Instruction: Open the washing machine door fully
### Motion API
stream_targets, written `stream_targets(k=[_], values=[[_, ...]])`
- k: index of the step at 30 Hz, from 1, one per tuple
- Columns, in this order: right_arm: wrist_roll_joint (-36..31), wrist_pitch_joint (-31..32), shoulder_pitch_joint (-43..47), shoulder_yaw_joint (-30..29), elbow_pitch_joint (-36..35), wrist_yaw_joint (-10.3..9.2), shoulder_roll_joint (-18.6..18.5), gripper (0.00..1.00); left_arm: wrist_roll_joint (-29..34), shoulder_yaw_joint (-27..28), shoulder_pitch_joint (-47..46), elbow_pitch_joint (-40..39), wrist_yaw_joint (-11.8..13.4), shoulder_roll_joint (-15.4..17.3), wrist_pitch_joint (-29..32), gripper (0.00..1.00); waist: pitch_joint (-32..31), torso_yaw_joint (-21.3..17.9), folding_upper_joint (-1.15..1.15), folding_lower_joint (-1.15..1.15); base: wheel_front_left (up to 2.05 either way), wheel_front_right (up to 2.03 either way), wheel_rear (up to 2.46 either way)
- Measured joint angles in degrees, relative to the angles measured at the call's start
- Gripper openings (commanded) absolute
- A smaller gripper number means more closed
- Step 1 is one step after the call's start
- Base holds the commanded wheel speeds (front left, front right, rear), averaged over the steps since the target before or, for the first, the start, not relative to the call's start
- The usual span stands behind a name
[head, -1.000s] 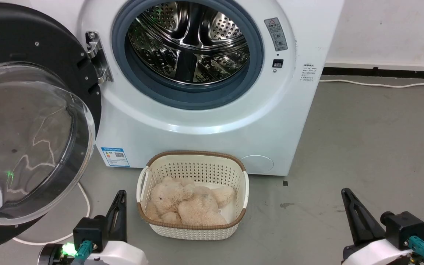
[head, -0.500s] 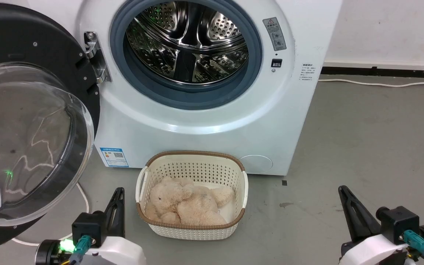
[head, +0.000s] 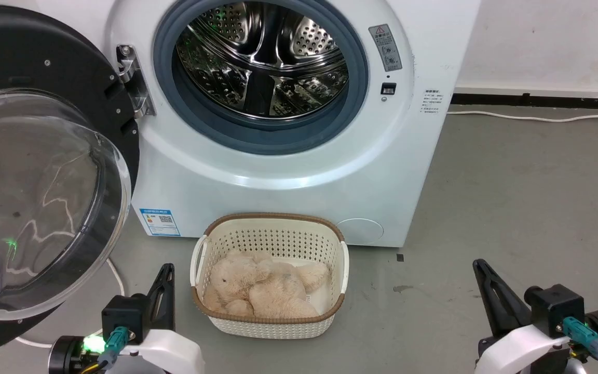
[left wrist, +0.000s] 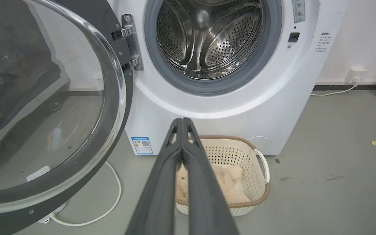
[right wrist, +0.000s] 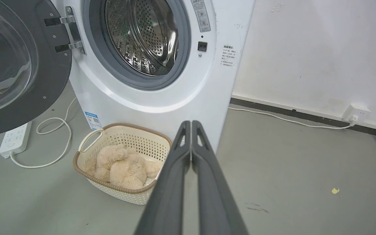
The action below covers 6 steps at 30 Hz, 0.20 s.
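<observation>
The washing machine (head: 288, 171) (left wrist: 207, 107) (right wrist: 162, 98) is a white front-loader whose round opening shows the steel drum (head: 262, 57) inside a grey-blue seal. Its door (head: 34, 171) (left wrist: 44, 107) (right wrist: 15, 65), a black disc with a bulging clear glass bowl, stands swung wide to the left on its metal hinge (head: 133, 78). My left gripper (head: 166, 270) (left wrist: 182, 121) is shut and empty, low beside the basket, below the door's rim. Far off at the lower right, my right gripper (head: 480, 266) (right wrist: 188, 123) is shut and empty too.
A cream perforated basket (head: 270, 275) (left wrist: 259, 166) (right wrist: 122, 163) holding a beige plush toy (head: 262, 291) sits on the grey floor before the machine. A white cable (head: 117, 275) and power strip (right wrist: 15, 138) lie under the door. Another cable (head: 538, 118) runs along the wall.
The whole head view has shifted a little to the left, so the camera moved. Both grippers sit slightly higher and further left in it. The door keeps its wide-open stance.
</observation>
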Motion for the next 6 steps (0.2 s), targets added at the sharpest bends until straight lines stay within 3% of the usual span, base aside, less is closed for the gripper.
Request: stream_targets(k=[6], values=[[0.0,0.0,-0.1,0.1,0.0,0.00,0.0,0.00,0.0,0.3,0.0,0.0,0.0,0.0,0.1,0.00,0.0,0.0,0.00,0.00,0.00,0.00,0.00]])
